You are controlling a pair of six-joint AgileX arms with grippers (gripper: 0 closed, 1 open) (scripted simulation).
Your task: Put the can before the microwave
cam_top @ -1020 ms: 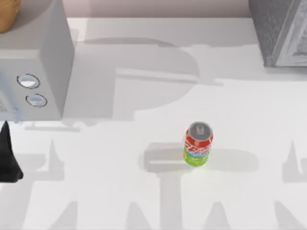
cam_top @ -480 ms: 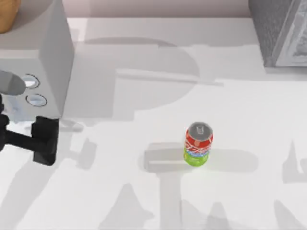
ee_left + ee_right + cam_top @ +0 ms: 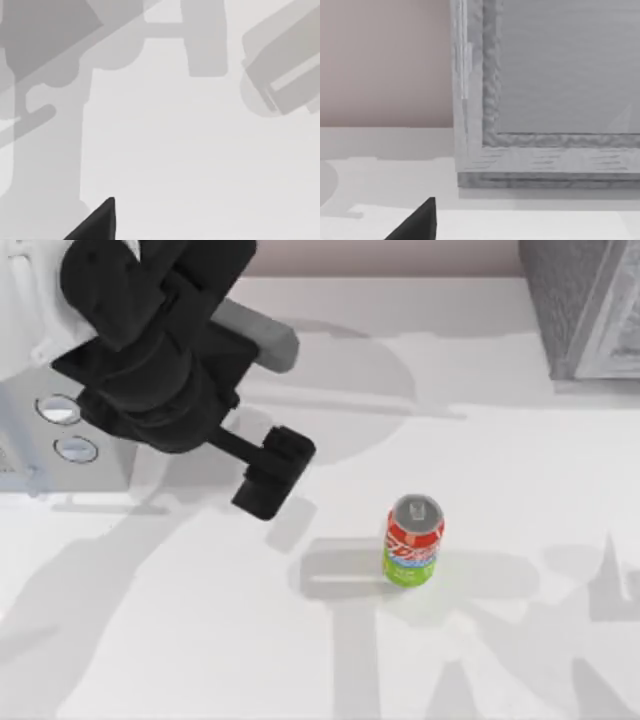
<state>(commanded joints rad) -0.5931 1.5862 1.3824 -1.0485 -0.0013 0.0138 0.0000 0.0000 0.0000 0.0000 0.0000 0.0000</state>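
White and smooth, the tabletop spreads under soft grey shadows in the top view. The can stands upright near the middle, well apart from everything else; it is a small cylinder with a silver top, a red label with white lettering and a lime-green band at the bottom. The microwave sits at the left edge, a plain light-grey box with two round silver knobs on its front. A darker speckled grey box fills the far right corner. The left arm, bulky and matte black, reaches out over the microwave, and the left end effector hangs above the tabletop to the left of the can, not touching it. I cannot tell whether it is released or clenched.

The left wrist view shows bare tabletop crossed by shadows, with one black fingertip at the edge.

The right wrist view faces the speckled box, rough-edged, against a pale pink wall; the right arm looks parked.

By my judgement nothing is done yet: the can must be grasped and carried to the spot in front of the microwave.
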